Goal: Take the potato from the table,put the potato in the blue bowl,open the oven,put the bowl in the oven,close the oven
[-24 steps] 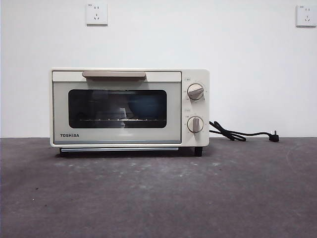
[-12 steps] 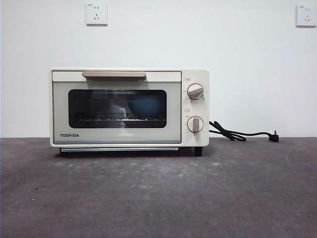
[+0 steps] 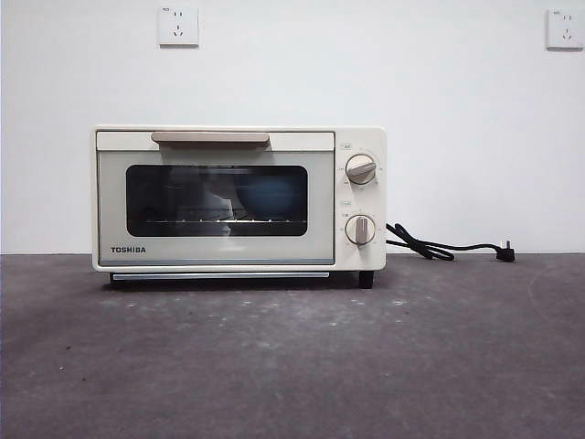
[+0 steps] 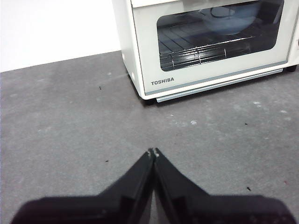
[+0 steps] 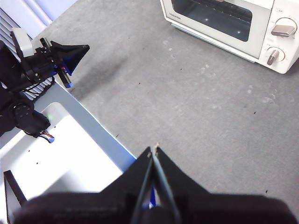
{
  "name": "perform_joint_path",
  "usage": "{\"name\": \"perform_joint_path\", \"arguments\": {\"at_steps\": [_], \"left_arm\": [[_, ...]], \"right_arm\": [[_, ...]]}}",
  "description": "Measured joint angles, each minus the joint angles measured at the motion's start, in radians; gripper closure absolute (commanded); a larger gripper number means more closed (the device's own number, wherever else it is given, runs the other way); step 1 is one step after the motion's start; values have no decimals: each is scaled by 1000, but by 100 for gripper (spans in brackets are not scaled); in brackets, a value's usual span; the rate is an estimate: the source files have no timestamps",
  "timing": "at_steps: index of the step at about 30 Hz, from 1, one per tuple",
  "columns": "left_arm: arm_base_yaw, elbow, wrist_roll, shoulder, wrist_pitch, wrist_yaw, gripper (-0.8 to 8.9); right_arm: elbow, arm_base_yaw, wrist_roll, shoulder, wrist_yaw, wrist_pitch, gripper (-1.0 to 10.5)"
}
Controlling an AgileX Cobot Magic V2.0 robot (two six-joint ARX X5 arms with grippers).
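Task looks complete: bowl inside the shut oven, both arms clear.

From the left of the front view, the oven (image 3: 239, 199) stands on the table (image 3: 292, 357) with its door closed flush and the handle (image 3: 210, 138) up at the top edge; behind the dark glass the blue bowl (image 3: 271, 195) sits on the wire rack, toward the right side of the window. The potato cannot be made out through the glass, though it is nowhere on the table, so it is probably in the bowl. The left gripper (image 4: 153, 153) hangs above bare table in front of the oven, jaws pressed together on nothing. The right gripper (image 5: 153, 150) is well apart from the oven, jaws likewise closed and empty. Nothing appears left to do.
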Motion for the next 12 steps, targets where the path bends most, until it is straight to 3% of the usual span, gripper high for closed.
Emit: {"name": "perform_joint_path", "arguments": {"at_steps": [3,6,12], "left_arm": [[0,0,0,0,0,0,818],[0,0,0,0,0,0,818],[0,0,0,0,0,0,818]], "right_arm": [[0,-31,-33,-4,21,2,944],[-16,-122,-77,-42,14,77,944],[-125,-373,-109,-207,-145,312,944]]}}
